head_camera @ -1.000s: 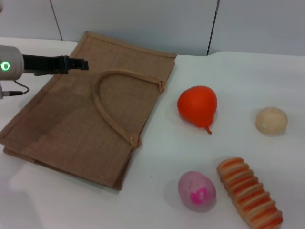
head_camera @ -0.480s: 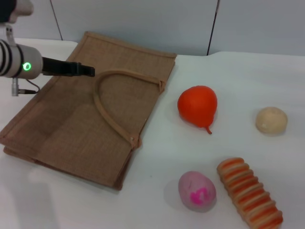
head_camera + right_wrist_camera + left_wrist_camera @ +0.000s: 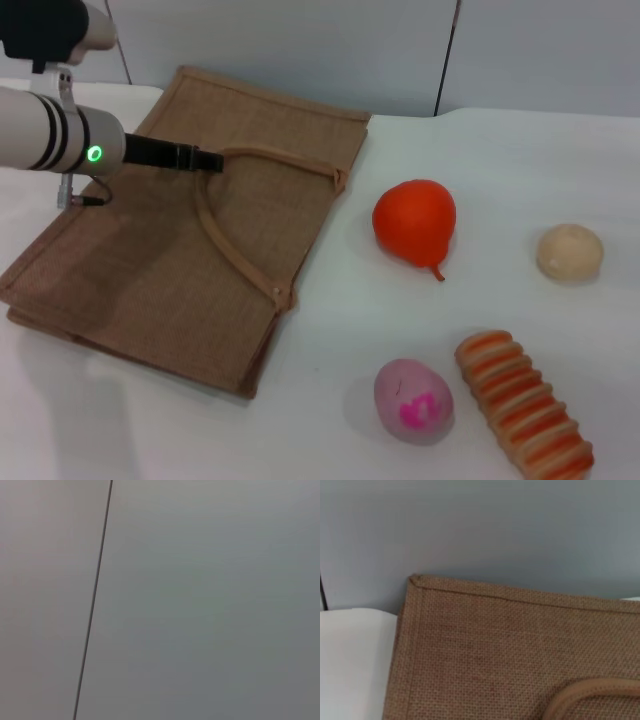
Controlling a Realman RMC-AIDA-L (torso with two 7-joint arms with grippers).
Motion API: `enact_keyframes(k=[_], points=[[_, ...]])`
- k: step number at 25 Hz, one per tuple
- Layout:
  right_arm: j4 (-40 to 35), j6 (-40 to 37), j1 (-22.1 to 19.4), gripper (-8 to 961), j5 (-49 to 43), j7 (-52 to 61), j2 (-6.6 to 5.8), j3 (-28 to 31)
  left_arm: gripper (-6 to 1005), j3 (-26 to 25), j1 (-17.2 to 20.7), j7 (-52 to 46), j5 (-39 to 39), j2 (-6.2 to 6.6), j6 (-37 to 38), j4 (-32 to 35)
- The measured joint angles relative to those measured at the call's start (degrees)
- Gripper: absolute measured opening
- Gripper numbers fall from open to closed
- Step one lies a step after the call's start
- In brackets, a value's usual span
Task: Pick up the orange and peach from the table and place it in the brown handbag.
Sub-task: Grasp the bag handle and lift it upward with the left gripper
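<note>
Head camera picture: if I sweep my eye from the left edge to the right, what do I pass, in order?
Left gripper reaching over the bag → brown handbag lying flat → orange → striped ridged loaf → beige round lump. The peach sits below the orange, so its place overlaps.

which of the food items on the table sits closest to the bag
The orange, just beside the brown handbag; the peach, beige lump and striped loaf lie farther away.
</note>
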Motion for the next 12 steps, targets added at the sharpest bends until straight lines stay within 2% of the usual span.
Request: enact_keyframes(k=[12], points=[[0.0,0.02,0.0,818,0.0,0.0,0.0,0.09,607,0.05,-0.12,2.36,-0.91,-0.11,2.31,-1.89]])
